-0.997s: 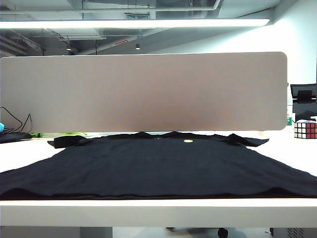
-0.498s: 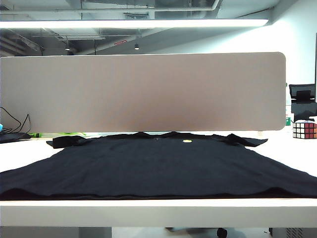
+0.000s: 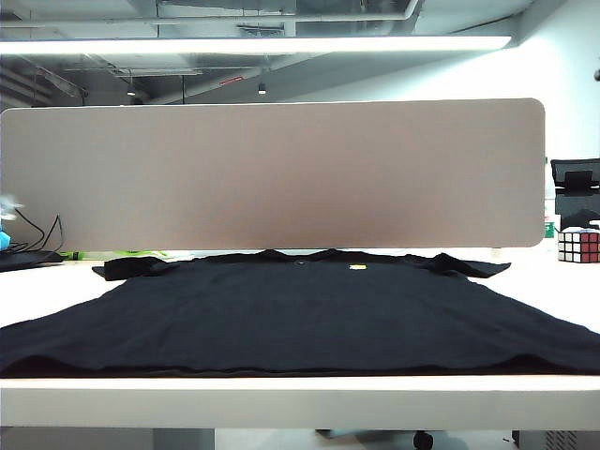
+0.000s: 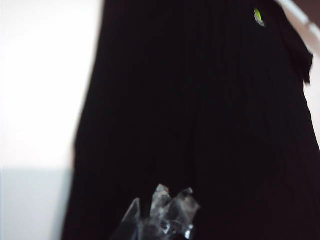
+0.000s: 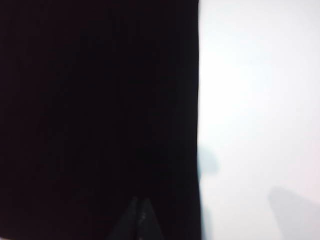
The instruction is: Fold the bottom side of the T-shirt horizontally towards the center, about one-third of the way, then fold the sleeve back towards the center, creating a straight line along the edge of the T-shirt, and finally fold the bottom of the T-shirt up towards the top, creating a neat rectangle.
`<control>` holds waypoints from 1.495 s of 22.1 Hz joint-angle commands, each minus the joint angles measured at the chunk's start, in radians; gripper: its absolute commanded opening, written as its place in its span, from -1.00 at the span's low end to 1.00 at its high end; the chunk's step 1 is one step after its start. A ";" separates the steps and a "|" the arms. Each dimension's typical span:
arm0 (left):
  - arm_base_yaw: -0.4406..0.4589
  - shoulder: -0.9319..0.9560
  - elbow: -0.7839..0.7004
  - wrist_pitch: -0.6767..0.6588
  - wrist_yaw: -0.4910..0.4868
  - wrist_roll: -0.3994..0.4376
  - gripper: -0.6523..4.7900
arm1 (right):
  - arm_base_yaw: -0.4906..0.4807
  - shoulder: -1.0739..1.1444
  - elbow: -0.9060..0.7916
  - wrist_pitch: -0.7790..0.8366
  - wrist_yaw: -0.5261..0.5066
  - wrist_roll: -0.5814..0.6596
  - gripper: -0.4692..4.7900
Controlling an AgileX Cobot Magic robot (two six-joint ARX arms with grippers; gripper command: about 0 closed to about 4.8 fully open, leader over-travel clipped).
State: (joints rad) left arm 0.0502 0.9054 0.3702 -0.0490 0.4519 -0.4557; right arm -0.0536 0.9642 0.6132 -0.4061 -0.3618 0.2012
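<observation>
You had the shirt [image 3: 300, 314] flat on the bench [image 3: 300, 401], both claws, left [image 4: 160, 212] and right [image 5: 139, 212], closed, empty, above it.

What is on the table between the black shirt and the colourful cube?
Nothing: in the exterior view only bare white table lies between the T-shirt and the Rubik's cube.

Low front view; both wrist views above T-shirt [image 3: 300, 314].
</observation>
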 commanded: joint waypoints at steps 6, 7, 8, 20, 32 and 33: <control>0.073 0.297 0.125 -0.021 0.287 0.082 -0.78 | -0.117 0.137 0.026 -0.134 -0.275 -0.095 -0.86; 0.096 0.315 0.125 -0.019 0.325 0.082 -0.78 | -0.140 0.149 0.026 -0.148 -0.300 -0.111 -0.86; 0.129 0.335 0.125 -0.020 0.367 0.082 -0.78 | -0.162 0.161 0.026 -0.159 -0.312 -0.118 -0.86; 0.413 0.369 0.125 -0.210 0.468 0.194 -0.78 | -0.285 0.307 0.026 -0.226 -0.399 -0.128 -0.84; 0.406 0.369 0.148 -0.400 0.448 0.240 -0.16 | -0.288 0.373 0.026 -0.234 -0.341 -0.154 -0.56; 0.406 0.369 0.154 -0.409 0.440 0.243 -0.15 | -0.288 0.373 0.026 -0.234 -0.334 -0.154 -0.56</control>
State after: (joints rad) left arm 0.4568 1.2766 0.5133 -0.4450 0.9012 -0.2249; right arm -0.3408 1.3396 0.6353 -0.6422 -0.7135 0.0536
